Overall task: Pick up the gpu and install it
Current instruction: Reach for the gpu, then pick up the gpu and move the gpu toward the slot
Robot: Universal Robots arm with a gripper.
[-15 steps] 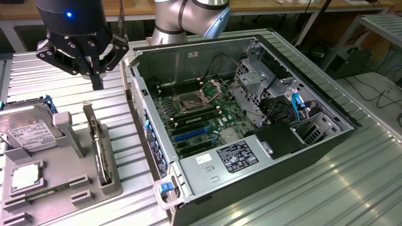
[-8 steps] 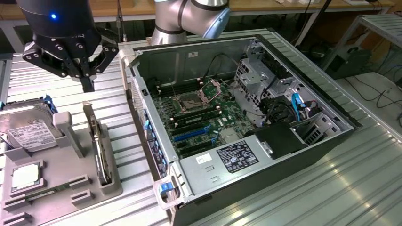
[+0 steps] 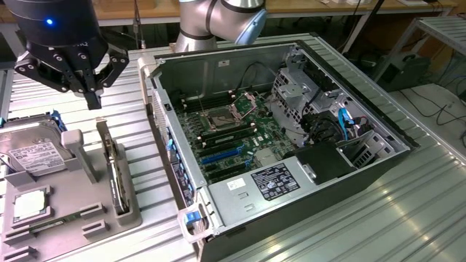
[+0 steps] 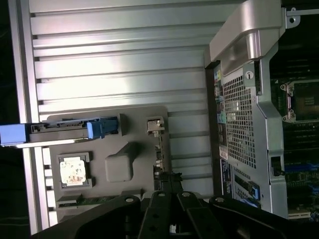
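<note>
A black end effector (image 3: 93, 101) with linked fingers hangs above one end of a grey moulded holder tray (image 3: 87, 218), its fingers pressed together and gripping nothing. The gpu (image 3: 113, 169), a thin dark card with a silver metal end bracket, stands on its long edge in a slot along one side of that tray. It is untouched, and the closed fingertips are above its end and clearly apart from it. In the wrist view the fingertips line up over the card's narrow edge. On the tray's opposite side sits a boxy silver hard drive (image 3: 29, 155) with a white label and blue side rails. A square silver processor chip (image 3: 30, 203) lies in a recess of the tray, farther from the end effector than the drive. A long narrow green memory stick (image 3: 54, 224) lies flat near the tray's end farthest from the end effector. Just beside the tray, on the gpu's side, a black and silver computer case (image 3: 211, 71) lies open with its green motherboard exposed. Tray and case both rest on a ribbed metal counter (image 3: 407, 218).
</note>
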